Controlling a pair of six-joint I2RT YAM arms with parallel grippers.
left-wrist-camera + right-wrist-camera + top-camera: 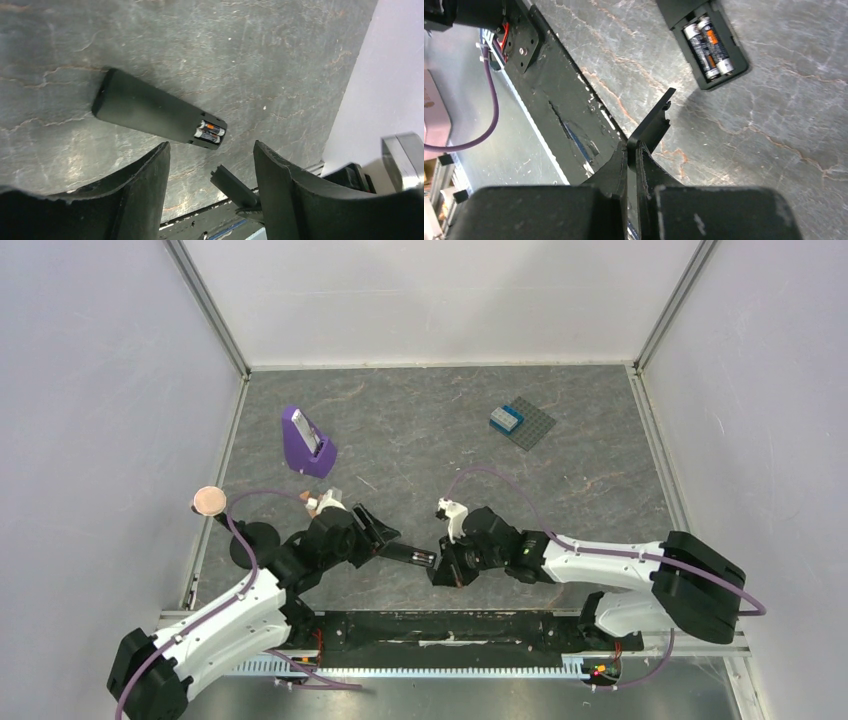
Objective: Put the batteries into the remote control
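Black plastic remote control (150,112) lies flat on the grey worktop (450,430), close to the near edge, abt midway along, between the two arms. Its open end points at the right arm, so the slot shows. Both batteries (709,47) sit side by side in that slot, so I think the loading part is done. Right gripper (631,147) pinches the thin black lid (651,122) by one end, jaws clenched on it. The free end sticks out toward the remote, prob. so it can go back on. Left gripper (211,150) hangs just over the remote w/ jaws spread wide, holding nothing. Maybe it's there to steady the remote.
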